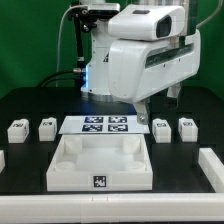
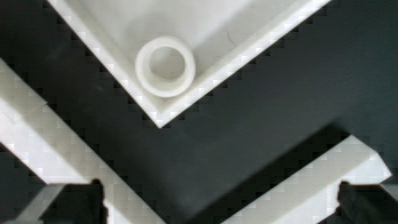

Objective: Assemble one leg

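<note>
Four small white legs with tags stand in a row on the black table: two on the exterior view's left point(image 1: 17, 128) point(image 1: 46, 126) and two on its right point(image 1: 161, 127) point(image 1: 187, 126). The large white tray point(image 1: 100, 160) lies in front of them, tag on its front wall. My gripper point(image 1: 160, 103) hangs above the table, by the tray's right side. It is open and empty. In the wrist view a tray corner point(image 2: 214, 95) with a round socket point(image 2: 166, 67) shows, and my gripper point(image 2: 214, 205) has its dark fingertips point(image 2: 63, 200) wide apart. No leg shows there.
The marker board point(image 1: 105, 125) lies between the two pairs of legs, behind the tray. White rails run along the table's right side point(image 1: 210, 165) and left edge point(image 1: 2, 158). Blurred white bands point(image 2: 45, 130) cross the wrist view near the fingers.
</note>
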`<state>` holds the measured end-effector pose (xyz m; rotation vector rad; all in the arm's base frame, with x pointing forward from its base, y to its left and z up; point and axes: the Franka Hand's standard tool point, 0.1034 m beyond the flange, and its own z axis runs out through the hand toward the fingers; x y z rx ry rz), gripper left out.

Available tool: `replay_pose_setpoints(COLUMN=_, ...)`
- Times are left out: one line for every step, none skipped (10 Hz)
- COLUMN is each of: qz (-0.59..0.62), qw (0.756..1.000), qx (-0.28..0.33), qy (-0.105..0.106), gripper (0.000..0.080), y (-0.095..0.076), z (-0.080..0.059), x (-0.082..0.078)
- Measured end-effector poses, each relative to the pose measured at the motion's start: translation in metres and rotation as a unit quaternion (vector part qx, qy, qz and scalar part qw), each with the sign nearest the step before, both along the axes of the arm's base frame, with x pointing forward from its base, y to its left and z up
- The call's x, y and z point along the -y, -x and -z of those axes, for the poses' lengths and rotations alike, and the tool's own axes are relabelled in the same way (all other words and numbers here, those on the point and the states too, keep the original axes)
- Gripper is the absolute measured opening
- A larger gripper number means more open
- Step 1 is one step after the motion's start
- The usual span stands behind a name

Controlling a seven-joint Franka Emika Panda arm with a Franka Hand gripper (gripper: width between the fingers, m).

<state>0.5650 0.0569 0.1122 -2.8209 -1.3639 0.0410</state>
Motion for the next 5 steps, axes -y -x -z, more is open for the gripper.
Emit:
replay_pose_setpoints(qz=0.000, qw=1.000, qx=0.000, qy=0.000, gripper=0.0650, y=0.000, z=0.000, x=0.000)
replay_pose_setpoints(qz=0.000, qw=1.000, qx=0.000, qy=0.000, gripper=0.0650, y=0.000, z=0.001, x=0.000)
replay_pose_setpoints(qz=-0.003, qw=1.000, qx=-0.001, qy=0.000, gripper=0.0650, y=0.000, z=0.001, x=0.000)
replay_pose_setpoints(qz=-0.012, qw=1.000, qx=0.002, qy=-0.001, gripper=0.0650, y=0.002, z=0.003, x=0.001)
replay_pose_setpoints(qz=-0.029, qw=1.000, qx=0.003, qy=0.000, gripper=0.0650, y=0.015, z=0.010, x=0.006)
